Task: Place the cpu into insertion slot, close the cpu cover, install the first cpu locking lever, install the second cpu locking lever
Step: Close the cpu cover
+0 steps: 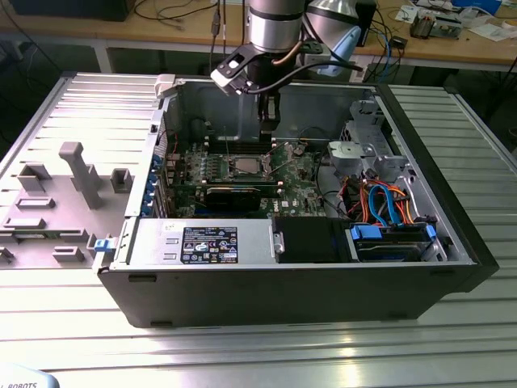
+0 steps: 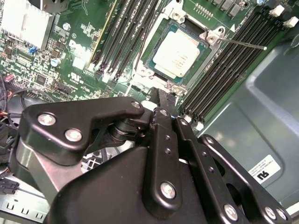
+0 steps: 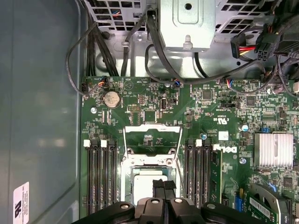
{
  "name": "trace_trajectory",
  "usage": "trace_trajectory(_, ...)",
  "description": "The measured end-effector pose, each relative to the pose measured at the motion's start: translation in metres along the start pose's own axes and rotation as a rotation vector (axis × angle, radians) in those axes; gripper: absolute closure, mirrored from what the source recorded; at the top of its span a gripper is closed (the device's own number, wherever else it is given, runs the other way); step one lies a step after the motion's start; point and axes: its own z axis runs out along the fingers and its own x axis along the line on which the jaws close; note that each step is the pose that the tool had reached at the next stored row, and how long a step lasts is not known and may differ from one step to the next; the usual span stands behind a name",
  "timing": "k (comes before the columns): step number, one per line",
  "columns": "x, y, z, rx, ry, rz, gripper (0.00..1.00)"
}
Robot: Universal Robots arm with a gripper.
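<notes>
Cpu: your flat silvery-grey square cpu (image 2: pixel 176 53) is lying in the silver-rimmed square insertion slot (image 3: pixel 126 182)
Cover: the thin silver-framed cpu cover (image 3: pixel 153 128) is standing open
Gripper: the black gripper (image 3: pixel 164 183) is hanging over the cpu, fingers clenched, empty

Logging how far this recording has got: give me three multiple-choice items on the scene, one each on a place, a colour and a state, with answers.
1. Where is the cpu?
A. on the table outside the case
B. seated in the insertion slot
C. on the drive cage

2. What colour is the circuit board around the slot?
A. red
B. green
C. white

3. How does the cpu cover stand?
A. shut flat over the chip
B. swung up, open
C. taken off, lying on the case floor

Answers:
1 B: its silvery top sits inside the slot's rim.
2 B: the board is green in both wrist views.
3 B: in the first wrist view the frame stands up beyond the chip, with the board seen through its window.
</notes>
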Motion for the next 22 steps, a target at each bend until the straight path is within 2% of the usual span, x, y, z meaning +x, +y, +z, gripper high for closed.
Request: trace_trajectory(22,-0.0001,0.0117,0.0001,0.0,0.0,0.0,0.89)
